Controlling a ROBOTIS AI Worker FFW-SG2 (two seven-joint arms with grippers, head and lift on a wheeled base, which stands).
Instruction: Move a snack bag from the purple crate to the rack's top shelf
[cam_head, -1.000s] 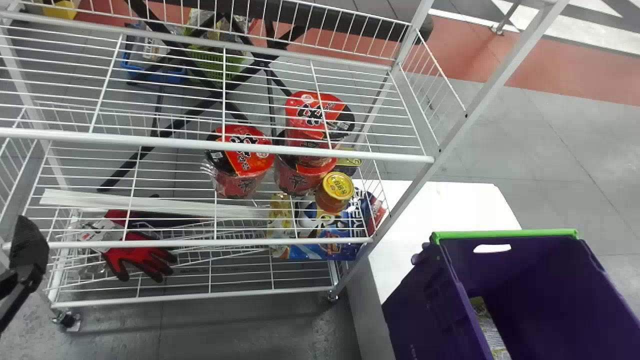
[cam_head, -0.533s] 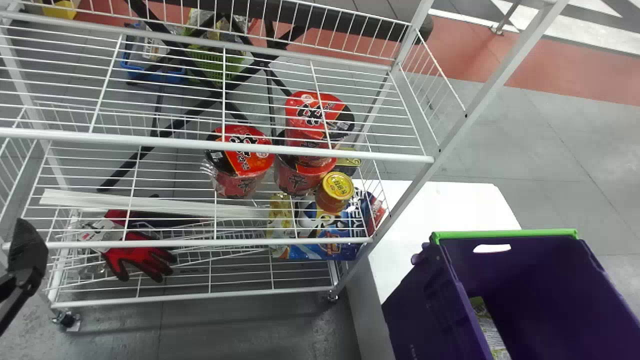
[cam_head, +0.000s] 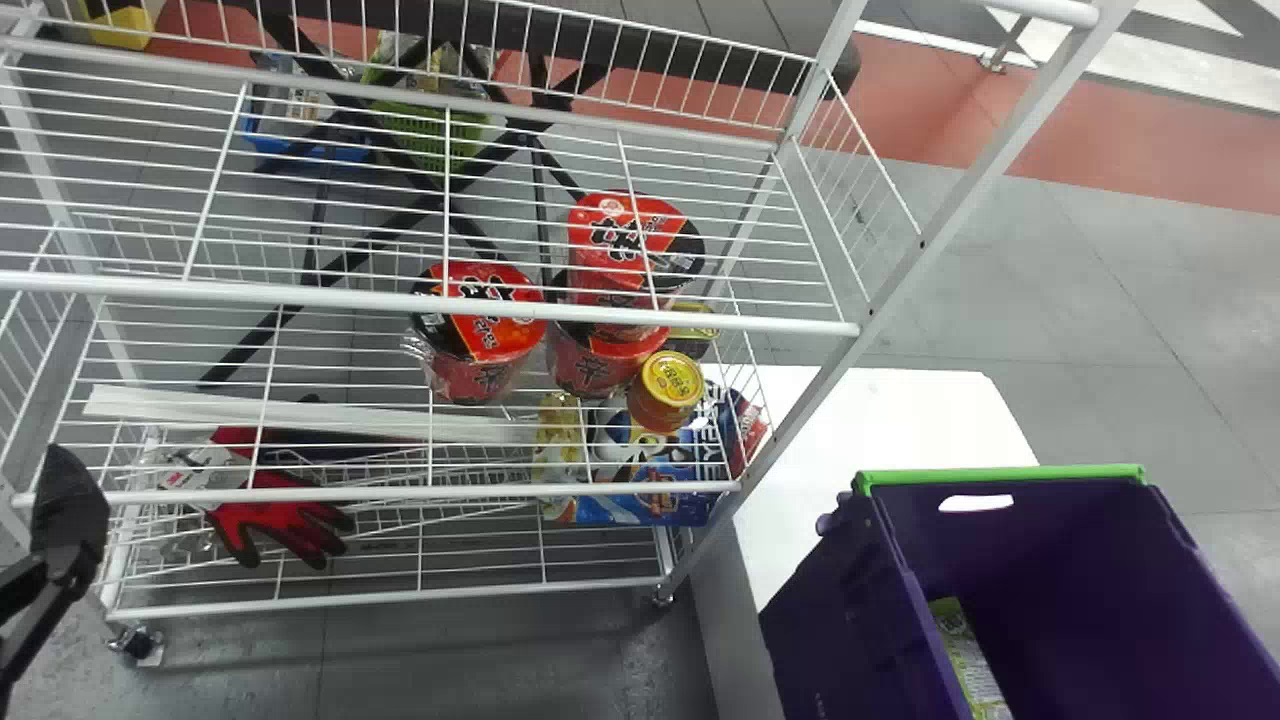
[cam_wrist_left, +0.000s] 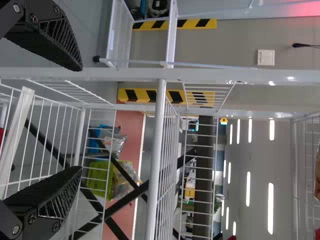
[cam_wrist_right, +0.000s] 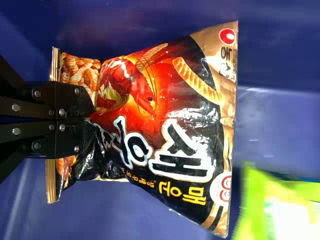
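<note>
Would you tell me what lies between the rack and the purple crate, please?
In the head view, a white surface lies between the rack and the purple crate.

Green-edged purple crate (cam_head: 850, 610), red, black and gold snack bag (cam_wrist_right: 150, 112), white rack (cam_head: 750, 321), yellow-and-black striped band (cam_wrist_left: 192, 24)

Rack (cam_head: 925, 255) on left, table (cam_head: 870, 430) adjoining its right end. Crate (cam_head: 850, 620) at table's near end; snack bag (cam_wrist_right: 160, 115) inside, packet (cam_wrist_right: 290, 210) near it. Middle shelf (cam_head: 400, 493): strip (cam_head: 300, 410) along left half; left cup (cam_head: 470, 375) near centre; right cup (cam_head: 590, 370) beside it, upper cup (cam_head: 620, 240) stacked on that one; can (cam_head: 668, 385) before the stack, to the right. Bottom shelf (cam_head: 400, 597): gloves (cam_head: 285, 525) left, pack (cam_head: 650, 495) at right end.
</note>
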